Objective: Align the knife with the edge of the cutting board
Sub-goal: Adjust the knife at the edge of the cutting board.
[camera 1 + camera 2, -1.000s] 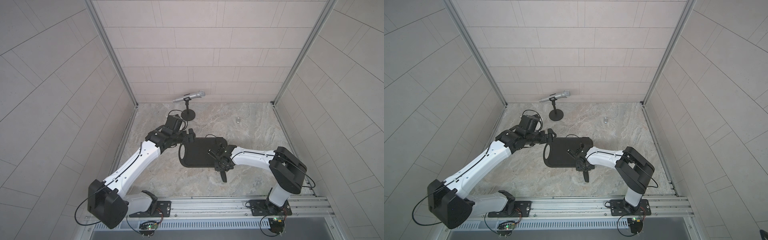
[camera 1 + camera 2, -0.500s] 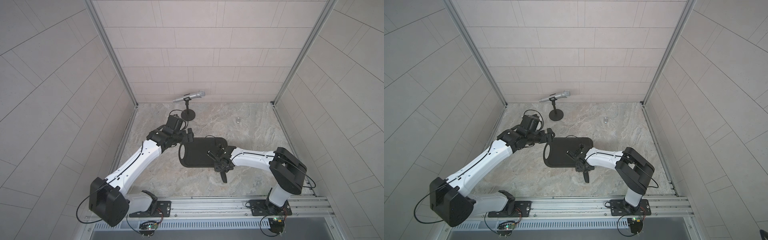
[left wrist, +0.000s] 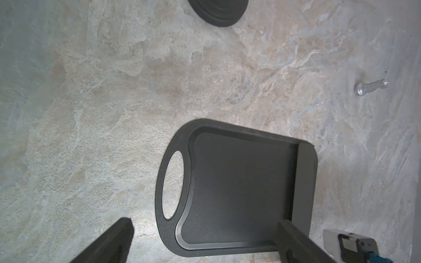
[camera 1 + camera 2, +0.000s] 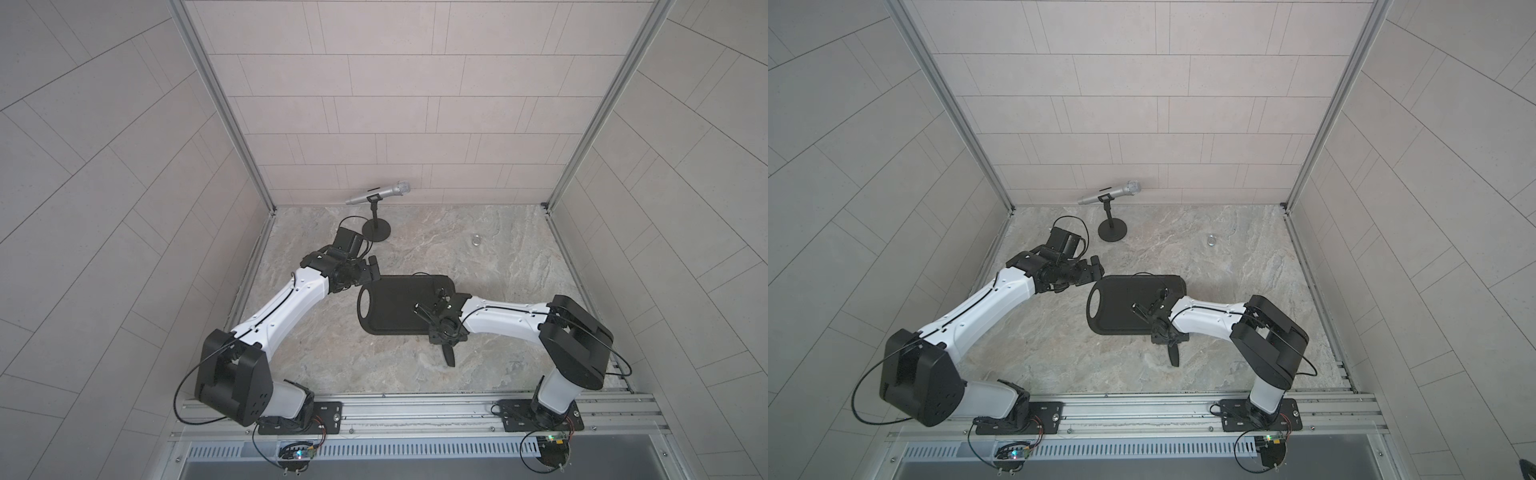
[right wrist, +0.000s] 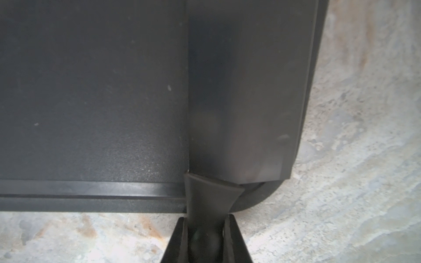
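Right gripper (image 5: 205, 224): jaws were closed narrowly on the slim handle of the knife (image 5: 246, 91); left gripper (image 3: 204, 227): jaws stood wide apart, empty, near the hole end of the cutting board (image 3: 239, 193). Cutting board lay flat in the middle of the table (image 4: 332, 353); the knife's blade lay flat on the end opposite the oval hole, along that short rim and just inside it, handle overhanging the long edge nearer the robot's base. Microphone stand (image 4: 377, 230) stood well apart by the back wall; a small silver item (image 4: 476, 240) lay alone beyond the board.
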You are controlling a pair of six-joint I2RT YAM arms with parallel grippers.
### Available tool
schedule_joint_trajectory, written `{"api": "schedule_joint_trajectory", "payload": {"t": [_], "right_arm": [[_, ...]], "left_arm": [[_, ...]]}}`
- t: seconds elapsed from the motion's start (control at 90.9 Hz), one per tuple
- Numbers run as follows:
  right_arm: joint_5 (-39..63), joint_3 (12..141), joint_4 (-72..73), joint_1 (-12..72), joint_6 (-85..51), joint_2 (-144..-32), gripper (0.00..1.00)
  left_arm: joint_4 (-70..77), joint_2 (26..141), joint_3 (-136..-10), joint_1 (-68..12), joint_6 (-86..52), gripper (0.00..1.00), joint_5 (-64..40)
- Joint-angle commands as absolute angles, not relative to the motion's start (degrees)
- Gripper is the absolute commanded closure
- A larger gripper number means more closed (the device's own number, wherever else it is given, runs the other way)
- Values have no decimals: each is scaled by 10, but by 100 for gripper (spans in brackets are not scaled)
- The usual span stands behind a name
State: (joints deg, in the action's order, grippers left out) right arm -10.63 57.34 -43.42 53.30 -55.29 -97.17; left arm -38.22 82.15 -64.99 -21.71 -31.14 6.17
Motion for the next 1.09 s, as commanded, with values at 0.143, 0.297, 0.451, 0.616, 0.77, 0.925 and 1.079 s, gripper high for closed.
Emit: {"api": "schedule_joint_trajectory", "payload": {"t": [0.143,0.297,0.451,0.616,0.77,0.925,1.079], "right_arm": [[-116,575,-422,535,-583,-975,94],[-117,580,-429,536,-582,-970,78],[-119,578,-437,537,-581,-955,65],[-109,573,-439,539,-581,-940,55],[-98,563,-432,550,-583,-931,56],[-99,559,-428,569,-591,-939,56],[-108,553,-433,573,-593,-938,57]], "left_arm": [[-400,855,-658,-199,-323,0,25],[-405,864,-661,-198,-322,0,19],[-403,863,-660,-197,-322,0,15],[-400,861,-657,-197,-323,0,6],[-399,858,-657,-197,-324,0,2],[-395,856,-656,-197,-324,0,-8],[-393,851,-652,-197,-324,0,-12]]}}
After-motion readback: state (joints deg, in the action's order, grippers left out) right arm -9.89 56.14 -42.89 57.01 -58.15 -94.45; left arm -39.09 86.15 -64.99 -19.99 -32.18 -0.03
